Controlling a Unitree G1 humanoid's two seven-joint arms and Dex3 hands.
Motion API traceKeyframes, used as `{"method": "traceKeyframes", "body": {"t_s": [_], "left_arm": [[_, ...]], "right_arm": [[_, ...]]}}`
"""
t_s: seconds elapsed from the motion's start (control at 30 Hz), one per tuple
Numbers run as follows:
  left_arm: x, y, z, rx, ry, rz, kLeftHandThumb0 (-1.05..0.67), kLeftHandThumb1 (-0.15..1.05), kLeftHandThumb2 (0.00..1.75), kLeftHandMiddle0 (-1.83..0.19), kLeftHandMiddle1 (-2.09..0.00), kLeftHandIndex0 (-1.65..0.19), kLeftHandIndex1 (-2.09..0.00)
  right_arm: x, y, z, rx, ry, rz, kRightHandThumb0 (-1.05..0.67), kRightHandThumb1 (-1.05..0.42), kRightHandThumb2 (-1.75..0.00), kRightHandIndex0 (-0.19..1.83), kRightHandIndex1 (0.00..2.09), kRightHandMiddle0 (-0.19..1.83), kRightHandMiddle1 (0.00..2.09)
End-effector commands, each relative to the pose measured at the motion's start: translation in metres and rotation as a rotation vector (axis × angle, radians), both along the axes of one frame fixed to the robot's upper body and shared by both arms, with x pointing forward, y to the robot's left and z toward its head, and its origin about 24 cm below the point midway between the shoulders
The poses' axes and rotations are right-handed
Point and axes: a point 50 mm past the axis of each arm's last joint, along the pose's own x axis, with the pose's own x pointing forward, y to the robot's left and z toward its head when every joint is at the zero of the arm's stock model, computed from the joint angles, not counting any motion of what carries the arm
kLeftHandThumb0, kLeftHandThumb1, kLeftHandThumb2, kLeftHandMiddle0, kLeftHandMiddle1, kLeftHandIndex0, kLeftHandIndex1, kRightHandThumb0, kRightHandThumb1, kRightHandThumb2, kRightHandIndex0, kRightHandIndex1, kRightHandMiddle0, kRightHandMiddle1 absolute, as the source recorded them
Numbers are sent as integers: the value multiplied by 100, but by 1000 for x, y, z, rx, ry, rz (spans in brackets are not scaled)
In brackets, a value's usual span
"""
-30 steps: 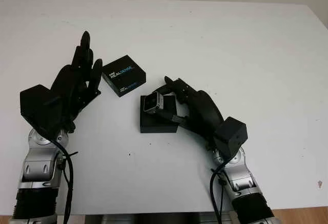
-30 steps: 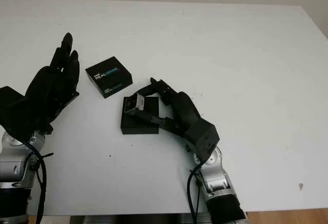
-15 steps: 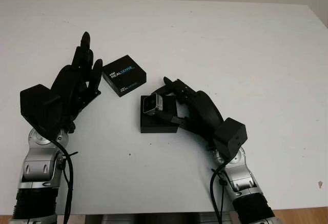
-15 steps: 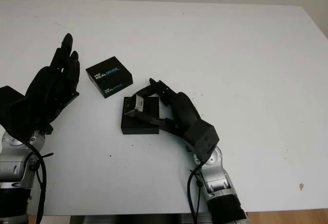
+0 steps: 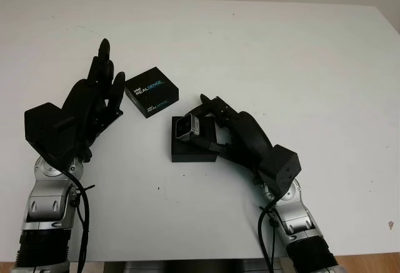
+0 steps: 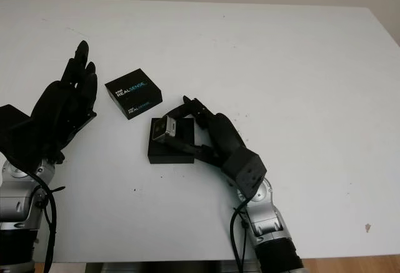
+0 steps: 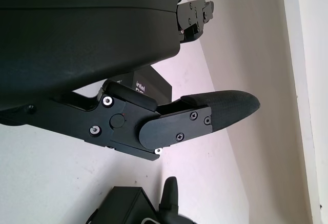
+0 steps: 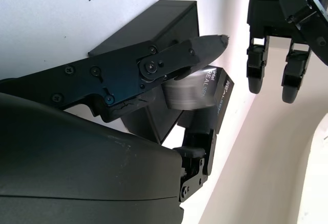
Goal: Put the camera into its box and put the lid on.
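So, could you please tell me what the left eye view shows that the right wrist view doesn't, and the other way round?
The left eye view adds the layout: the white table, both forearms, the open left hand beside the lid, and the lid's printed top, lying apart from the box. The right wrist view adds the grip close up: a finger of the right hand lying across the silver camera, over the box. Shared: camera, box, lid, left hand.
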Motion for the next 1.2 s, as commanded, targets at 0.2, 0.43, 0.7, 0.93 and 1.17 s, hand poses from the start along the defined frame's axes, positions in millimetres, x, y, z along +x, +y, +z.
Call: {"method": "traceKeyframes", "body": {"t_s": [0.2, 0.43, 0.7, 0.93, 1.17], "left_arm": [[-1, 1, 6, -8, -26, 0, -74, 105, 66, 19, 0, 19, 0], [-2, 1, 6, 5, -28, -1, -73, 105, 66, 19, 0, 19, 0], [-2, 1, 6, 9, -30, -4, -73, 105, 67, 19, 0, 19, 0], [2, 2, 15, 23, -60, -4, -74, 105, 66, 19, 0, 19, 0], [12, 7, 47, 207, -149, -1, -77, 105, 52, 19, 0, 19, 0]], "right_arm": [[-7, -8, -15, -8, 71, -31, -73, -98, -5, -10, 3, 7, 71], [-7, -8, -15, -5, 63, -35, -72, -95, -5, -13, 3, 5, 65], [-6, -12, -7, 18, 45, -55, -75, -96, -6, -14, 5, -3, 48], [0, -23, 24, 107, -84, -185, -75, -105, -31, -6, 7, -1, 24], [9, -39, 67, 130, -281, -310, -76, -105, -44, 1, 10, 1, 18]]}}
